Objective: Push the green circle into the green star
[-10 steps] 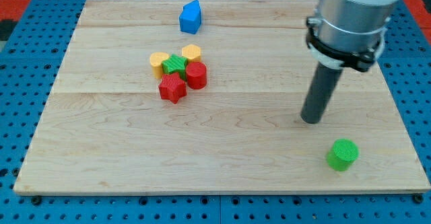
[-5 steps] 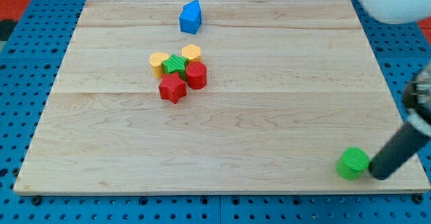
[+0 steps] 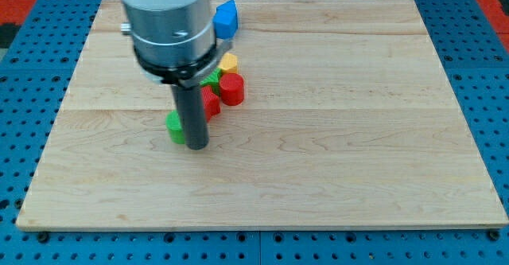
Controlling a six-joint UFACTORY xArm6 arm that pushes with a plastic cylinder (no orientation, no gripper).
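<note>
The green circle lies left of the board's middle, touching the left side of my rod. My tip rests on the board just right of it and slightly below. The green star shows only as a sliver above and to the right, mostly hidden behind my arm. A gap remains between the green circle and the green star. The red star sits between them, half hidden by the rod.
A red circle sits right of the green star, and a yellow block just above it. A blue block stands near the board's top edge. My arm's grey body hides the board's upper left middle.
The green circle has been swept from the board's lower right corner to left of the middle, near the cluster. My rod moved left with it.
</note>
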